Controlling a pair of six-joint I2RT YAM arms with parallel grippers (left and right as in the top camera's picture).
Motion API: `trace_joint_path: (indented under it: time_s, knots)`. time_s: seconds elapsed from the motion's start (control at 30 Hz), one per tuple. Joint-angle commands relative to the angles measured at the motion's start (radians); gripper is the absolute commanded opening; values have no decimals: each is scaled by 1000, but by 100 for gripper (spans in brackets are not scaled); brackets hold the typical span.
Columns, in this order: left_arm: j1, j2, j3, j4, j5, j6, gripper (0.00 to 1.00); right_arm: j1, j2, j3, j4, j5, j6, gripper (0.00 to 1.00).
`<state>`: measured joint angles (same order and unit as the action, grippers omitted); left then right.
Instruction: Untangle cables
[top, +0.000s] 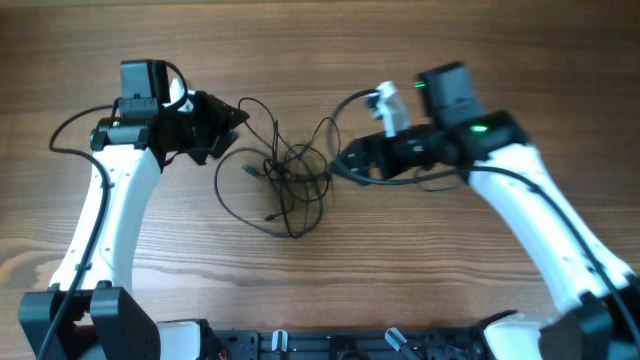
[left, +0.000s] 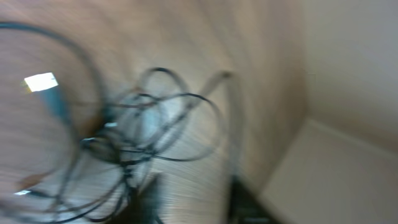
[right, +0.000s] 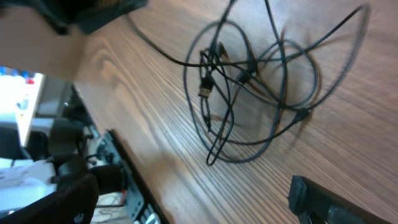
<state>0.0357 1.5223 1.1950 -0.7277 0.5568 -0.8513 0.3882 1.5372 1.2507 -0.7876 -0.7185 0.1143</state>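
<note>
On the table (top: 330, 45), tangled cables (top: 286, 166) between right gripper (top: 352, 160), apart, and left gripper (top: 232, 125), state unclear.

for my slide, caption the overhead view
Knotted cables lie on the table between the left arm and right arm.

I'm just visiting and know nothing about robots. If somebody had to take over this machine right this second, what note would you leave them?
Left gripper: beside the tangle's left edge; its wrist view is blurred, so open or shut cannot be told. One strand runs up to it.
Right gripper: looks open, holding nothing, at the tangle's right edge.
Cables: thin black cords lying on the wooden table between the two arms, looped over one another with a knot in the middle.
Done: nothing separated yet.
To do: pull the strands apart one by one until each lies free.
</note>
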Motion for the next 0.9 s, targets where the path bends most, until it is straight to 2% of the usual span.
trace_joint_path:
  time_s: [0.0, 0.07, 0.17, 0.27, 0.33, 0.5, 0.57, 0.6, 0.73, 0.8, 0.87]
  knots:
    - [2, -3, 0, -59, -226, 74, 100, 88, 90, -14, 60, 114, 126, 100]
    - [2, -3, 0, -105, -300, 116, 100, 138, 147, -14, 95, 114, 140, 100]
    - [2, -3, 0, -178, -416, 115, 100, 190, 220, -14, 103, 131, 141, 100]
    - [2, -3, 0, -235, -485, 115, 100, 224, 294, -14, 132, 181, 166, 90]
    - [2, -3, 0, -265, -505, 115, 100, 238, 322, -14, 159, 180, 154, 89]
    - [2, -3, 0, -296, -509, 115, 100, 279, 340, -14, 186, 182, -59, 94]
    - [2, -3, 0, -307, -546, 114, 100, 297, 340, -14, 185, 248, -74, 94]
    - [2, -3, 0, -318, -581, 106, 100, 306, 340, -15, 185, 296, -74, 95]
    - [2, -3, 0, -373, -705, -103, 100, 347, 345, -15, 216, 433, -112, 95]
    - [2, -3, 0, -373, -704, -107, 100, 362, 349, -15, 237, 431, -142, 93]
    - [2, -3, 0, -386, -704, -107, 100, 379, 352, -15, 245, 435, -141, 86]
